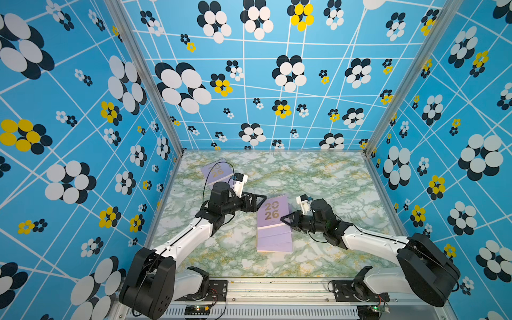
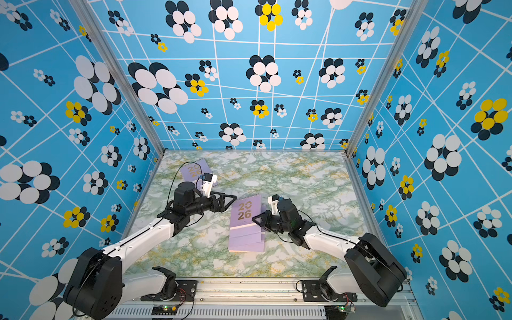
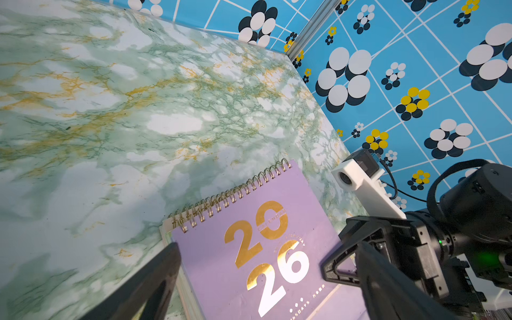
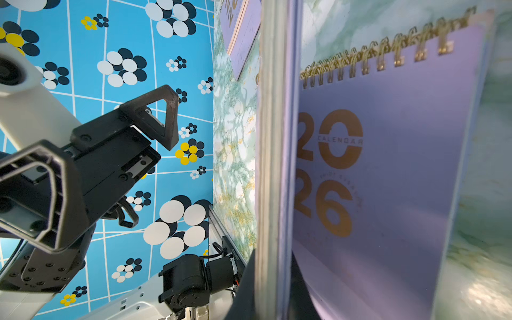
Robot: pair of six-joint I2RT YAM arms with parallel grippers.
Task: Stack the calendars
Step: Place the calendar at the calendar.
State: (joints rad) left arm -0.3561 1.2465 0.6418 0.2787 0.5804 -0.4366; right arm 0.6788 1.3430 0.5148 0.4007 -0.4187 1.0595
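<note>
A lilac calendar [image 1: 272, 212] [image 2: 244, 210] with a gold "2026" cover and gold spiral is held up mid-table above another lilac calendar [image 1: 274, 241] whose near part sticks out toward the front. My right gripper [image 1: 286, 219] [image 4: 274, 277] is shut on this top calendar's right edge, and its thick page edge [image 4: 273, 166] runs between the jaws. My left gripper [image 1: 256, 203] [image 3: 266, 249] is open just off the calendar's far-left corner, one finger [image 3: 155, 277] on each side and touching nothing. A third lilac calendar [image 1: 214, 169] [image 2: 192, 169] lies flat at the back left, partly hidden by the left wrist.
The green-and-gold marbled table [image 1: 318, 180] is enclosed by blue flower-patterned walls with metal corner posts [image 1: 177, 149]. A metal rail [image 1: 277, 285] with both arm bases runs along the front edge. The two grippers face each other, about a calendar's width apart.
</note>
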